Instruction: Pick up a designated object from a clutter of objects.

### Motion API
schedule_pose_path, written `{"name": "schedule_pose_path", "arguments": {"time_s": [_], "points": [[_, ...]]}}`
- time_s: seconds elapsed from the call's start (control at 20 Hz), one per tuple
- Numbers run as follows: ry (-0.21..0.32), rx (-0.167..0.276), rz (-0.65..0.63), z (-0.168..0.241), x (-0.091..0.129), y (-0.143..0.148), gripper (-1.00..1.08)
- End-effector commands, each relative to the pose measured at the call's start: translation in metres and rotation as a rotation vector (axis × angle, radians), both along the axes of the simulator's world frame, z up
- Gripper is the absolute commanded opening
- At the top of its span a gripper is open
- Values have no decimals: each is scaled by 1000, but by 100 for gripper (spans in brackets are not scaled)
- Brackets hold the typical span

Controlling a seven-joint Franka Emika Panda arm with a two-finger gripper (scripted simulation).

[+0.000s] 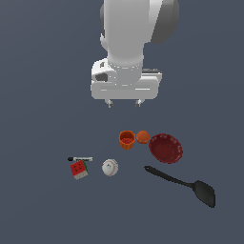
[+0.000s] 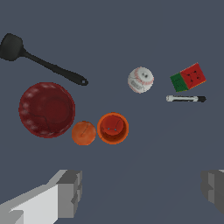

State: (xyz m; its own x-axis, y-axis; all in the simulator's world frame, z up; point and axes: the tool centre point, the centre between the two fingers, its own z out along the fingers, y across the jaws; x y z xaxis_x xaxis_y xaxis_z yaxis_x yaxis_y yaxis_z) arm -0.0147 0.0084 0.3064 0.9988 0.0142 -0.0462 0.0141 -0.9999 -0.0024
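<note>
The fingers (image 1: pixel 124 102) are hanging spread wide apart and holding nothing, well above the surface (image 1: pixel 43 205), with every item lying below and forward of them. The dark-red bowl (image 1: pixel 165 147) is sitting off to one side of the fingers, toward the exterior view's right, resting upright on the surface with its scalloped wall showing all round. Just beside it, and seemingly touching its rim, is lying the orange ball (image 1: pixel 143 137), and next to that the orange cup (image 1: pixel 127 139) is standing almost directly beneath the fingers. The black spatula (image 1: pixel 183 183) is lying near the bowl's far side, its handle tip close to the rim but apart from it. The step in hand appears to be the approach, so the fingers are needing to travel sideways until they are over the bowl before dropping. Since the bowl looks too wide to span, pinching one stretch of wall seems wisest: one finger inside, one outside. The rim section farthest from the ball and the spatula handle is offering the clearest room.
</note>
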Motion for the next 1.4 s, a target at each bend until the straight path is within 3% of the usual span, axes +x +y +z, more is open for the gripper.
{"name": "schedule_pose_path", "arguments": {"time_s": [0.0,0.75,1.35], "points": [[0,0,0,0,0,0,28],[5,0,71,-6,5,15,28],[61,81,259,-60,40,47,28]]}}
